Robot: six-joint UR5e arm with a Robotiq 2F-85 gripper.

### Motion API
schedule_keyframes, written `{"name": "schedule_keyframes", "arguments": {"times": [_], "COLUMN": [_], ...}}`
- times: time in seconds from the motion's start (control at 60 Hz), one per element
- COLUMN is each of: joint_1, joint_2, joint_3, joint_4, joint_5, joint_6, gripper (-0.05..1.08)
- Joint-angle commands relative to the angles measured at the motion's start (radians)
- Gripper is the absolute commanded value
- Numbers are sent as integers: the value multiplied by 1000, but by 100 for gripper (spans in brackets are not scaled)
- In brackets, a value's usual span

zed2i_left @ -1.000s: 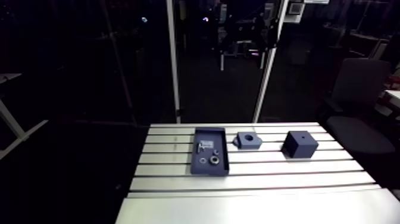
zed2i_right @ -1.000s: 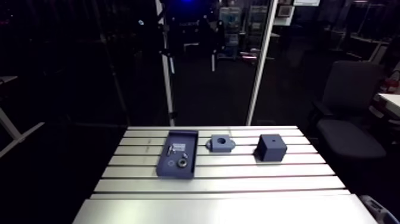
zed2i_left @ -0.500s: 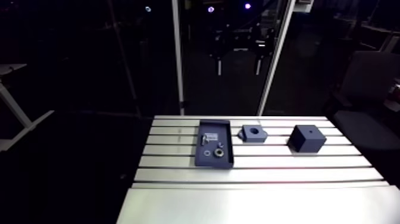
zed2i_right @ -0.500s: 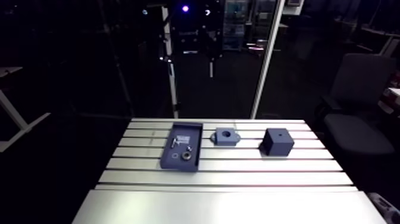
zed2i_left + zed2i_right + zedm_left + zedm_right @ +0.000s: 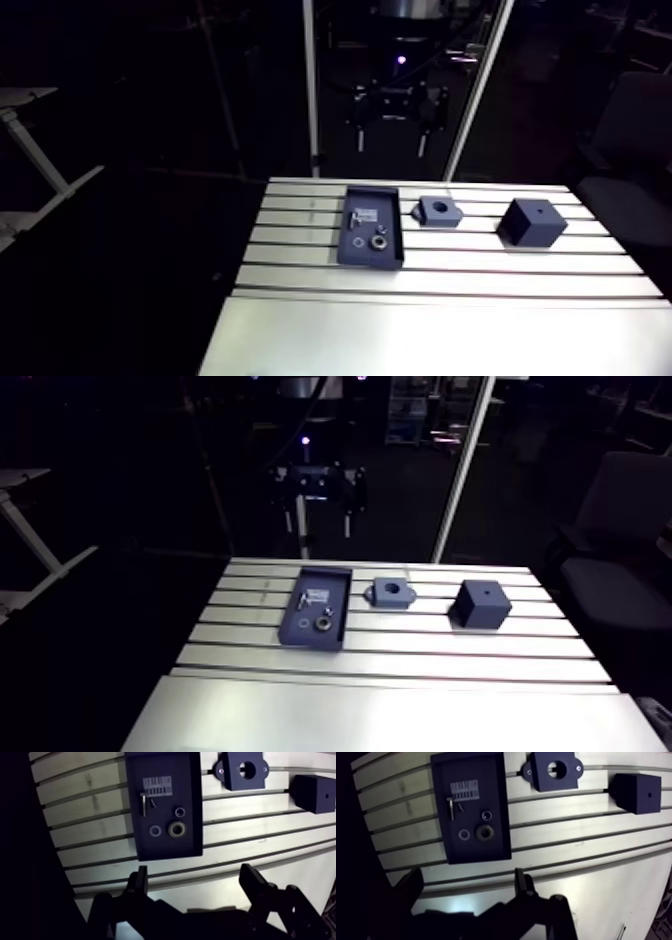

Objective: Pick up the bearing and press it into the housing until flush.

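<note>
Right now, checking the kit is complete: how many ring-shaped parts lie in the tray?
3, all in the tray: the bearing, a pale washer beside it, and a smaller dark ring by the bearing, nearer the white label. None looks hidden.

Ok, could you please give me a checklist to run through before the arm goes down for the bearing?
1. Jaws open and empty: ok.
2. Bearing lies flat in the tray, nothing over it: ok.
3. Bearing apart from the washer beside it: ok.
4. Jaws above the bearing: not ok, they sit short of the tray.
5. Housing bore empty and facing up: ok.
</note>
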State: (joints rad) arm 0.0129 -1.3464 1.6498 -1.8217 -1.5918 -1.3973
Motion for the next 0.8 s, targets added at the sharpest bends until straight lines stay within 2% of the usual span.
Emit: {"name": "schedule_keyframes", "arguments": {"times": [0.017, 0.217, 0.533, 0.8], "joint_1": [1, 1, 1, 1], "joint_2": [15, 41, 60, 79], "joint_3": [44, 76, 105, 129], "joint_4": [-59, -77, -128, -161], "joint_5": [34, 43, 42, 37], "joint_6": [75, 90, 82, 87], "gripper": [1, 1, 1, 24]}}
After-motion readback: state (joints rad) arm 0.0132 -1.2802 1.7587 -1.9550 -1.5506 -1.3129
